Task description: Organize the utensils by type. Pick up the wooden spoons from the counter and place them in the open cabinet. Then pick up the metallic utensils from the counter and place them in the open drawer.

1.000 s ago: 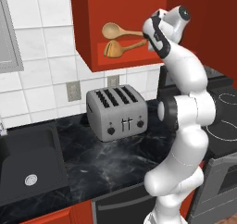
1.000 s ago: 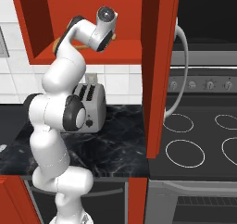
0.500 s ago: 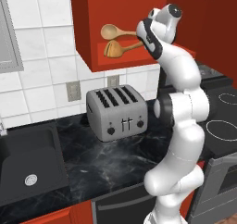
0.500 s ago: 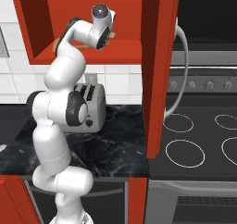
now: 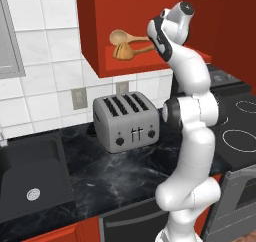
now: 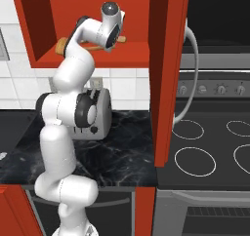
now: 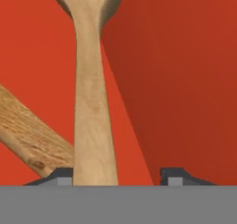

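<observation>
Two wooden spoons lie on the shelf of the open red cabinet [image 5: 95, 61]: a pale spoon [image 5: 120, 36] and a darker spoon [image 5: 122, 51] beside it. My gripper [image 5: 158, 36] reaches into the cabinet at their handle ends. In the hand view the pale spoon [image 7: 92, 102] runs up from between my fingertips [image 7: 178, 176]. It sits against the left tip with a clear gap to the right one, so my gripper [image 7: 118, 177] is open. The darker spoon's handle [image 7: 28, 140] crosses at the left. Both spoon bowls show past my arm. The metallic utensils and the open drawer are out of view.
A silver toaster [image 5: 125, 121] stands on the black counter [image 5: 115, 176] under the cabinet. A sink [image 5: 30, 176] lies to the left and a stove [image 6: 210, 147] to the right. The open cabinet door [image 6: 168, 74] hangs right of my arm.
The jaws have spread apart and let go of the pale spoon's handle. The hand has lifted slightly at the cabinet mouth.
</observation>
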